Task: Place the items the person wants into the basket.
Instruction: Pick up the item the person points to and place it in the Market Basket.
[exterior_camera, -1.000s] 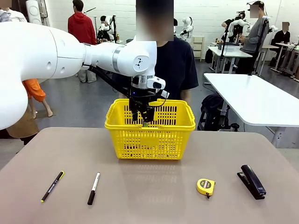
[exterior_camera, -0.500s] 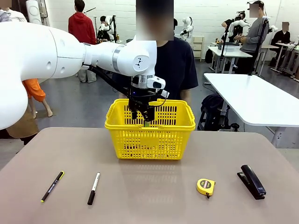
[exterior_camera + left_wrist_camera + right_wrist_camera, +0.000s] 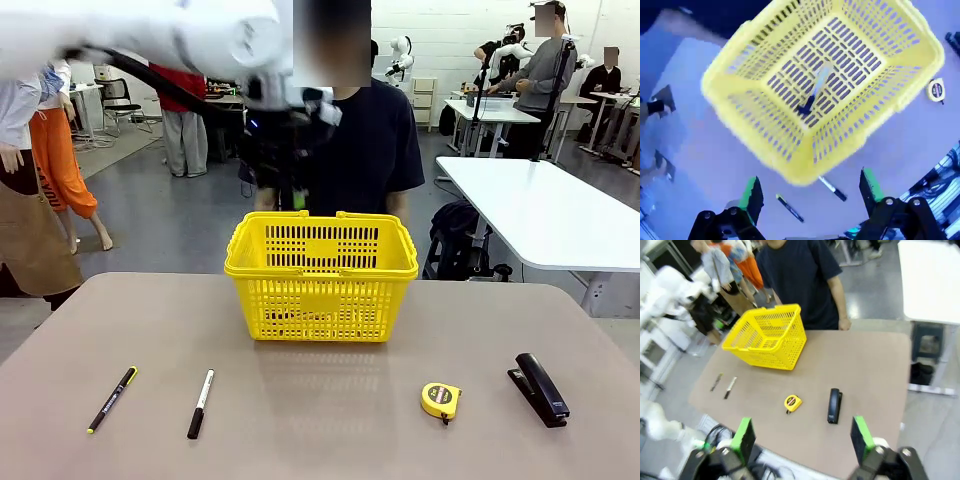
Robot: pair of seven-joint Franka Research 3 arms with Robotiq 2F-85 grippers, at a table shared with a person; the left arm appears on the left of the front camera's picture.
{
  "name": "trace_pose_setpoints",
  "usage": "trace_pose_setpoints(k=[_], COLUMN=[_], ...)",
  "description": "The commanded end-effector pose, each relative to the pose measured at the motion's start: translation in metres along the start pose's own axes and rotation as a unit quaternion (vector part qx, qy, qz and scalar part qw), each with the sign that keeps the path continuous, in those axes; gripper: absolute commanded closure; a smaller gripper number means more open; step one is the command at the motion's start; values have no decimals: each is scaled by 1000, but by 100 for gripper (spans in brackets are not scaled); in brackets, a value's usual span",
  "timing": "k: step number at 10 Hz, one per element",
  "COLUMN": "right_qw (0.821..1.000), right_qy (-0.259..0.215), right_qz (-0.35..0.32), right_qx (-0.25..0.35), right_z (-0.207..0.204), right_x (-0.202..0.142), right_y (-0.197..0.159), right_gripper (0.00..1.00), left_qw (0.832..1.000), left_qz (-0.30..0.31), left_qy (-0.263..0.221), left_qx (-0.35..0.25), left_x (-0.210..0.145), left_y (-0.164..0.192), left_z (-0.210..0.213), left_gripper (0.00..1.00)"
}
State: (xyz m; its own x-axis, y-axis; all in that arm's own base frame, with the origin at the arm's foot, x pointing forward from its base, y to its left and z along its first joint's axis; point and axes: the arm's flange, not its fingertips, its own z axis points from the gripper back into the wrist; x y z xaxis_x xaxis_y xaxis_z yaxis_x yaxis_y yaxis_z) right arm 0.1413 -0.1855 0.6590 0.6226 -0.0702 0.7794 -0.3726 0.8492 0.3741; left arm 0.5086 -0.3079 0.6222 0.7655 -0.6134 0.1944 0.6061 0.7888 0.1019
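Resting inside yellow basket [image 3: 795, 172], utility knife [image 3: 812, 92], left and right jaws spread wide, empty

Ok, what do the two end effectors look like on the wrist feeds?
They match: the left end effector and the right end effector each have two black fingers faced with bright green pads, on black jointed bases. In the front view the left arm is glossy white, with a black cable running beneath it.
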Motion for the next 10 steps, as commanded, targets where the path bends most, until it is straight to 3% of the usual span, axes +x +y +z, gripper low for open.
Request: trace_pose_setpoints(k=[1, 3, 5, 7, 8, 10], right_qw=[1000, 1000, 1000, 1000, 1000, 1000], right_qy=[-2, -2, -2, -2, -2, -2], right_qz=[2, 2, 2, 2, 2, 2], right_qx=[2, 2, 2, 2, 2, 2], right_z=[1, 1, 1, 1, 1, 1], right_x=[-1, -1, -1, -1, -1, -1], right_y=[1, 1, 1, 1, 1, 1], right_gripper=[0, 0, 0, 0, 0, 0], left_qw=[999, 999, 997, 994, 994, 996], left_qz=[27, 35, 63, 99, 107, 79], left_qy=[-21, -37, -48, -45, -22, -35], left_qx=[14, 15, 11, 11, 20, 18], left_x=[-93, -144, -169, -170, -160, -173], left_y=[11, 22, 24, 24, 24, 26], left_z=[-6, -8, -15, -17, -20, -19], left_gripper=[0, 0, 0, 0, 0, 0])
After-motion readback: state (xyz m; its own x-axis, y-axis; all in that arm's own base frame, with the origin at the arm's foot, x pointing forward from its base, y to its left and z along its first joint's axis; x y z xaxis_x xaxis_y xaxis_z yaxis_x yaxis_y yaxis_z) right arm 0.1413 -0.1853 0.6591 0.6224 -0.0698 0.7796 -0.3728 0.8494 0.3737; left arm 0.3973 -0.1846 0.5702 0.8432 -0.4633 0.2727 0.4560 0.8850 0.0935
